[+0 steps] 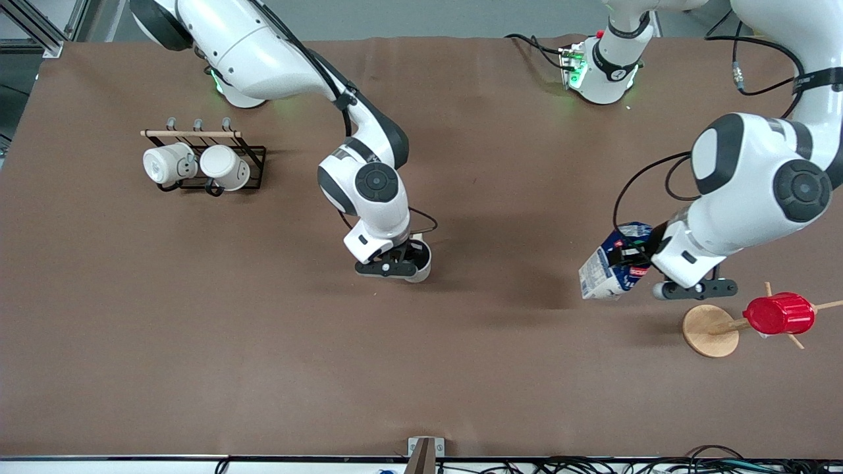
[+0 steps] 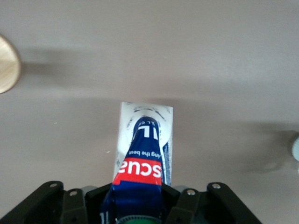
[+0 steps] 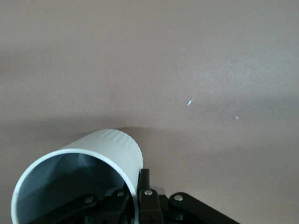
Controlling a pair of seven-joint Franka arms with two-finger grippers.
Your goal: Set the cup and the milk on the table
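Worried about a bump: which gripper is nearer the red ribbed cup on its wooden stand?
Left. The left gripper, holding the milk, hangs right beside the red cup; the right gripper, holding the cup, is mid-table.

Cup: small pale mug, dark grey inside, ribbed outer wall near the base in the right wrist view; held by its rim in the right gripper over the middle of the brown-cloth bench. Milk: blue and white gable-top carton, red label band, green cap just visible in the left wrist view; tilted, gripped at its top by the left gripper, toward the left arm's end of the bench from the cup.
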